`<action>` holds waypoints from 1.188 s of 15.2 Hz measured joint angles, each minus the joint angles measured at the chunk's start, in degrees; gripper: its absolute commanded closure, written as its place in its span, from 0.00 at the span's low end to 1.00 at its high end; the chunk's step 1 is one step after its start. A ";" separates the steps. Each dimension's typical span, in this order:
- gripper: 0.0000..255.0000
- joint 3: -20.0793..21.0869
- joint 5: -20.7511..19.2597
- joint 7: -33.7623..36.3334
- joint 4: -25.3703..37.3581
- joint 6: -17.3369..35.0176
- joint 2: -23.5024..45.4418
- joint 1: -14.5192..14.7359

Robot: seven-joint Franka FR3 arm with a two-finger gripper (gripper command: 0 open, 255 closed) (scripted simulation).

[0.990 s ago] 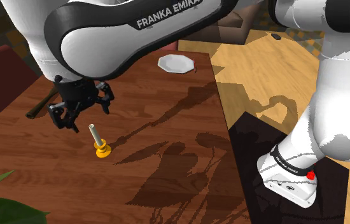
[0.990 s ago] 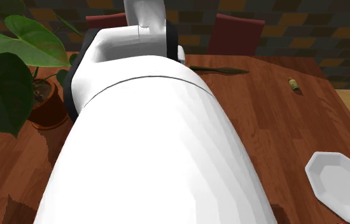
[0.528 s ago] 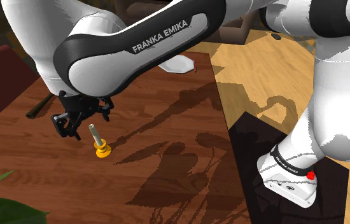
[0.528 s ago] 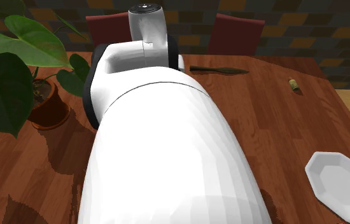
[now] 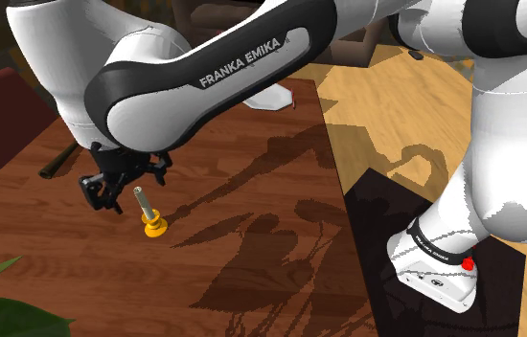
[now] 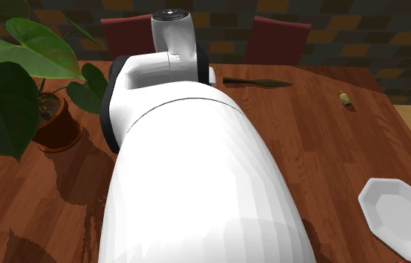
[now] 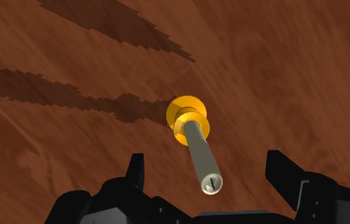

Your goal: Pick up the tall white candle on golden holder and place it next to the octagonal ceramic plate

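The black gripper hangs over the tall pale candle on its golden holder, fingers spread wide on either side of it and not touching, apparently lined up to grasp. The candle stands upright on the brown wooden worktop, with the white octagonal plate well apart from it.

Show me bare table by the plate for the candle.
Bare table lies between the plate and the small item beyond it, and between plate and candle, under shadows. It is crowded at the candle, where the open gripper straddles it, and by the plant.
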 measured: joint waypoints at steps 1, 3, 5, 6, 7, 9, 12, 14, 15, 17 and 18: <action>1.00 0.00 0.00 0.00 0.00 0.00 0.00 0.00; 1.00 0.00 0.00 0.00 0.00 0.00 0.00 0.00; 1.00 0.00 0.00 0.00 0.00 0.00 0.00 0.00; 1.00 0.00 0.00 0.00 0.00 0.00 0.00 0.00; 1.00 0.00 0.00 0.00 0.00 0.00 0.00 0.00; 1.00 0.00 0.00 0.00 0.00 0.00 0.00 0.00; 1.00 0.14 0.27 -0.23 0.52 -0.83 -0.38 -0.08; 1.00 0.31 0.56 -0.43 1.07 -1.75 -0.82 -0.15; 1.00 0.40 0.73 -0.57 1.45 -2.34 -1.07 -0.19; 1.00 0.57 0.96 -0.66 2.68 -3.73 -1.29 0.02; 1.00 0.68 1.17 -0.80 2.81 -4.20 -1.67 -0.09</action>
